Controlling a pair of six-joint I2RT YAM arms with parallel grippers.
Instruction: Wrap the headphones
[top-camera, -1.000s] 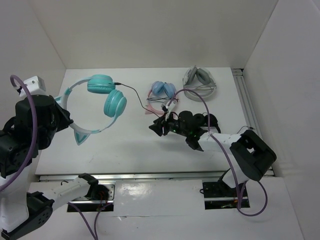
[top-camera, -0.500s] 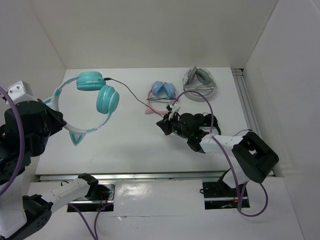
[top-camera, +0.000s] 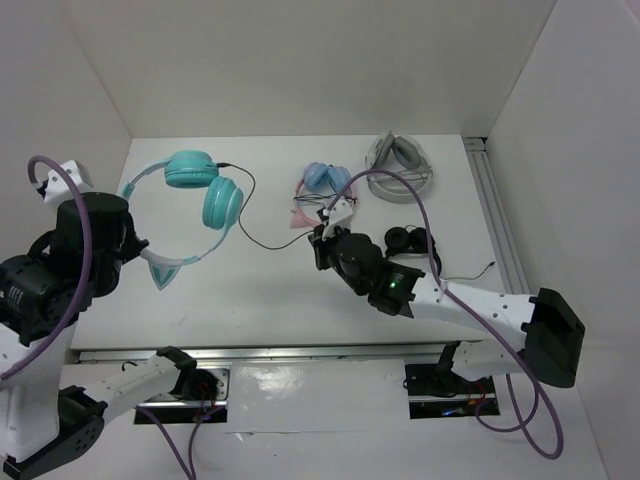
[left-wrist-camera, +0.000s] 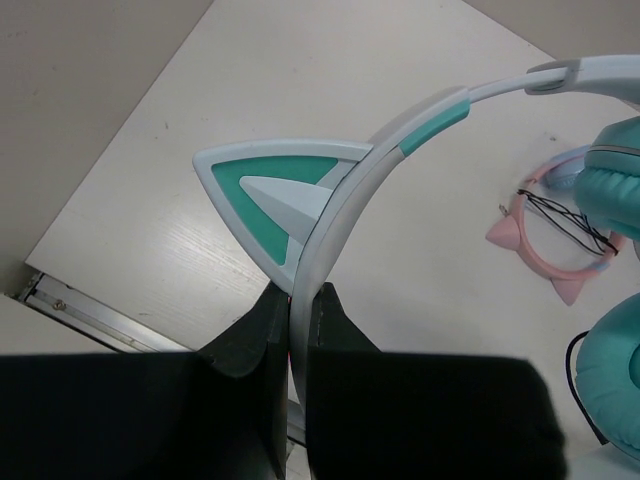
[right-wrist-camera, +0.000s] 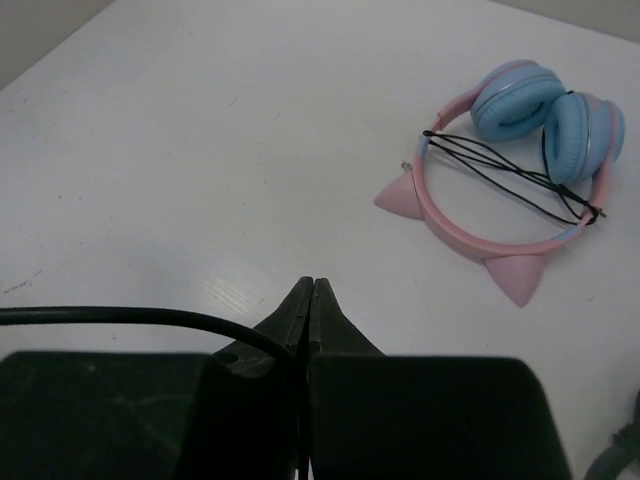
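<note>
Left wrist view shows you what the top view hides: left gripper (left-wrist-camera: 297, 300) pinched tight on the white-teal headband of the headphones (left-wrist-camera: 345, 195), just below a cat ear. From the top you see the teal cups over the far-left part of the table (top-camera: 260, 290), and the cable (top-camera: 247, 225) running right to the right gripper (top-camera: 319, 243). Right wrist view: fingers pressed together, the cable entering their seam. Pink headphones (top-camera: 325, 180) lie just beyond, a grey pair (top-camera: 400, 160) and a small black pair (top-camera: 410, 240) further right.

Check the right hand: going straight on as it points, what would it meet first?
Likely the bare table. The right hand, shut on the black cable, aims at its open surface; the pink headphones sit off to the right. Depth is unclear.
</note>
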